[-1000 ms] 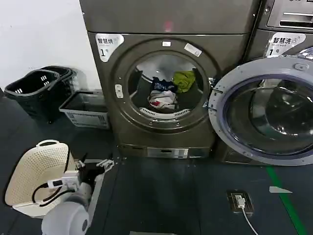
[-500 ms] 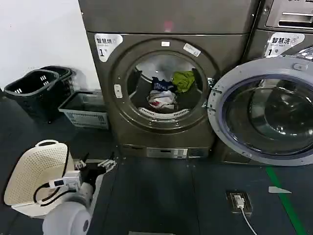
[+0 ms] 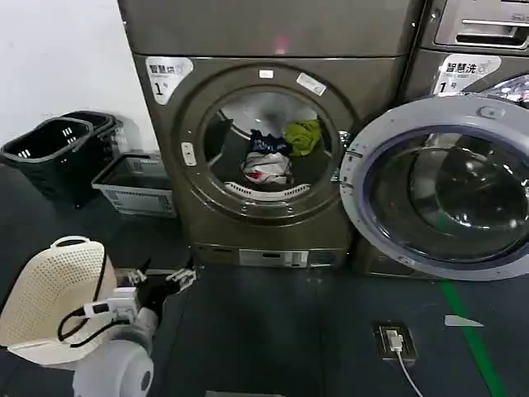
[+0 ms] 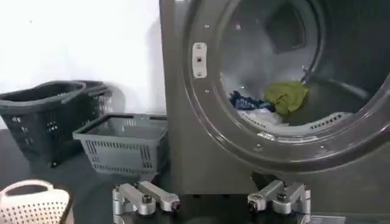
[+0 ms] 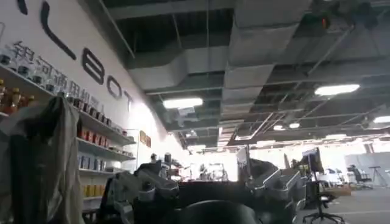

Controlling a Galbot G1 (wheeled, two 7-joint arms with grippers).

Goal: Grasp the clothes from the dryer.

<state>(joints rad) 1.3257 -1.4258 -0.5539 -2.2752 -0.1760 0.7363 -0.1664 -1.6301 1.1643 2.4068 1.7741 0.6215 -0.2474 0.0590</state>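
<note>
You are at the very start: nothing has been taken out yet. The dryer (image 3: 264, 141) stands straight ahead at 12 o'clock with its door (image 3: 438, 186) swung wide open toward 2 o'clock, so the way in is free. The clothes (image 3: 274, 153) lie in a small heap at the bottom of the drum, the olive-green piece toward the right, the dark and white pieces beside it; the left wrist view shows the same heap (image 4: 271, 103) just behind the porthole rim. Your left tool (image 3: 157, 277) hangs low at about 8 o'clock, near the cream basket (image 3: 50, 302) and well apart from the dryer, its fingers (image 4: 146, 198) spread wide and holding nothing. Your right tool (image 5: 207, 195) points away into the room, open and empty. The reach, grip and pull-out are all left to do.
</note>
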